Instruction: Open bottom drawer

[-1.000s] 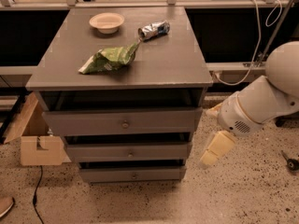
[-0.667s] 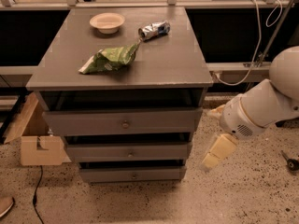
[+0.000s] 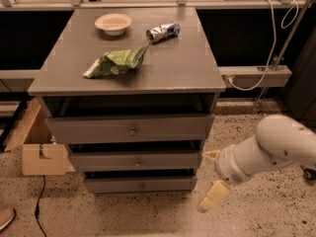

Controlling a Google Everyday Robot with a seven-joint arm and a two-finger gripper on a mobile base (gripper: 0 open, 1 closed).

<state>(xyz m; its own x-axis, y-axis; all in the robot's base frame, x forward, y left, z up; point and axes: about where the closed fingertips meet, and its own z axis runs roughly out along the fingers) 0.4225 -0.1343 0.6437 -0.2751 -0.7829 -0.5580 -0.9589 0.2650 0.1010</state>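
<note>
Currently, far left: a tan cardboard box (image 3: pixel 40 154) sits on the speckled floor beside the grey wooden three-drawer cabinet (image 3: pixel 64 73). On the cabinet top are a cream round bowl (image 3: pixel 113 23) at the back, a crumpled green chip bag (image 3: pixel 116 63) nearer the front, and a crushed silver-blue can (image 3: pixel 163 31) lying on its side to the right of the bowl. The bottom drawer (image 3: pixel 108 184) is the lowest, narrowest grey front, with a small round knob (image 3: pixel 142 185) at centre. It looks closed, and nothing touches it. To the right, the white robot arm (image 3: pixel 274 147) reaches in low. The gripper (image 3: pixel 205 179) hangs just off the bottom drawer's right end, clear of the knob. Its cream fingers (image 3: pixel 215 194) are spread apart and hold nothing.
</note>
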